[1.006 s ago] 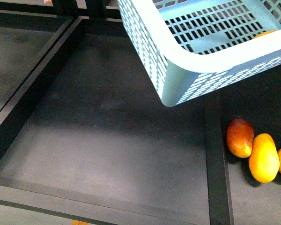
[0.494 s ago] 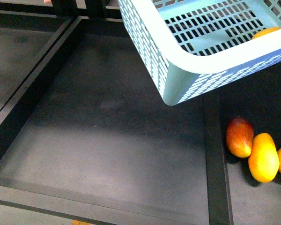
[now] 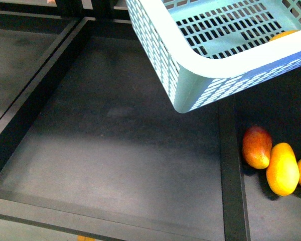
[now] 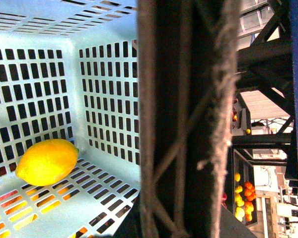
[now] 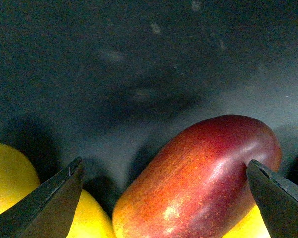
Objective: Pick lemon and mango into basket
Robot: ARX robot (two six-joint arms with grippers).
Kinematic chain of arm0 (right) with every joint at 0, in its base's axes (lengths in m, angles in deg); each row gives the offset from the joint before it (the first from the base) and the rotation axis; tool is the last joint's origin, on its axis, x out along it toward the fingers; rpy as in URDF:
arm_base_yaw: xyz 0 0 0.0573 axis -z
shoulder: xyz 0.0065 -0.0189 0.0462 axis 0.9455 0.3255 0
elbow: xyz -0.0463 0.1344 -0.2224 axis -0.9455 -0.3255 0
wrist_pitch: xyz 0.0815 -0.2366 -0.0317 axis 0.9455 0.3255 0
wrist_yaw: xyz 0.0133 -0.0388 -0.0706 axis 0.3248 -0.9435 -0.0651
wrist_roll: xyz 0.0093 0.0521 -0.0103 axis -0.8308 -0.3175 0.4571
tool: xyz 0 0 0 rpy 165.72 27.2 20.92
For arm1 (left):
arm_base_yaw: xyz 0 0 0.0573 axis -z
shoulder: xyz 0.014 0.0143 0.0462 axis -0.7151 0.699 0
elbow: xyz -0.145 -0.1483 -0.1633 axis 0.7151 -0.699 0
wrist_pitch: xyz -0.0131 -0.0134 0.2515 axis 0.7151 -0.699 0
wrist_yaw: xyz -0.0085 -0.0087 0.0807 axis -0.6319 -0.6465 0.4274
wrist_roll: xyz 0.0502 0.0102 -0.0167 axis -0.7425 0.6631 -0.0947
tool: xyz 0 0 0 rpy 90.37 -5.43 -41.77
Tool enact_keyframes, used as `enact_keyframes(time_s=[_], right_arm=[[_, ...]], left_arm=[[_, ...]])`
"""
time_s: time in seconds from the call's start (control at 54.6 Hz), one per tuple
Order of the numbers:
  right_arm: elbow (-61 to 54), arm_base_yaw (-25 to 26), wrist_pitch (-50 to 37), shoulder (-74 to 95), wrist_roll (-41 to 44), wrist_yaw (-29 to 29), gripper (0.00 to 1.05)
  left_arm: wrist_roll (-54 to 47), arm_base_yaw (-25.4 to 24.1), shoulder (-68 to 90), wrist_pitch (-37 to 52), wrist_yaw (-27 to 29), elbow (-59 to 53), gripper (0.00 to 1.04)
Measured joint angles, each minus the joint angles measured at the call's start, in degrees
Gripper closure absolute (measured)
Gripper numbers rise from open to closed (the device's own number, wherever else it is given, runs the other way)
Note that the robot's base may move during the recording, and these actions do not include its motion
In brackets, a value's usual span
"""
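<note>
Fingers of the right gripper (image 5: 164,162) stand wide apart with nothing held, one dark tip off each side of the mango (image 5: 198,176); the fruit, dark red shading to orange, lies on the floor of a dark tray (image 5: 139,59) with yellow fruit (image 5: 10,173) crowding it; the grasp looks to be the step in hand, and I judge it best done by centring first (the mango sits nearer one tip than the other), lowering past its widest part, then closing gently, since smooth rounded skin may slip from a high pinch; the tips should stay clear of the neighbours. Only the right wrist view shows this. The front view shows neither arm, but it shows the basket (image 3: 226,65) apparently raised over the far right corner of a wide tray, and a red-and-orange mango (image 3: 256,146) beside a yellow mango (image 3: 282,169) past the divider; whether that red one is the fruit between the fingers I cannot tell. The left wrist view alone shows the lemon (image 4: 47,161) whole, lying on the basket's slotted base near a corner; a dark rope-wound bar (image 4: 188,124) hides the left gripper, so its grip I cannot tell.
</note>
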Motion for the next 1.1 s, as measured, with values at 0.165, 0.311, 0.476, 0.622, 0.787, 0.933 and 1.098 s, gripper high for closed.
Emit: enact_keyframes(time_s=[0.165, 0.311, 0.476, 0.622, 0.787, 0.933, 1.098], right_arm=[[-0.22, 2.99, -0.33, 0.26, -3.52, 0.13, 0.09], [-0.83, 4.68, -0.72, 0.83, -4.94, -0.26, 0.09], [-1.11, 4.96, -1.25, 1.62, -6.12, -0.26, 0.09], [-0.96, 4.79, -1.33, 2.45, -7.06, -0.26, 0.09], [-0.04, 4.15, -1.4, 3.98, -7.34, -0.61, 0.09], [0.81, 3.56, -2.19, 5.62, -7.58, -1.29, 0.09], [1.75, 3.08, -3.06, 7.1, -8.22, -2.54, 0.09]], left_arm=[[-0.02, 0.0, 0.0, 0.0, 0.09, 0.0, 1.0], [-0.04, 0.0, 0.0, 0.0, 0.13, 0.0, 1.0], [-0.02, 0.0, 0.0, 0.0, 0.13, 0.0, 1.0], [-0.04, 0.0, 0.0, 0.0, 0.11, 0.0, 1.0], [-0.04, 0.0, 0.0, 0.0, 0.11, 0.0, 1.0], [-0.04, 0.0, 0.0, 0.0, 0.11, 0.0, 1.0], [-0.02, 0.0, 0.0, 0.0, 0.11, 0.0, 1.0]])
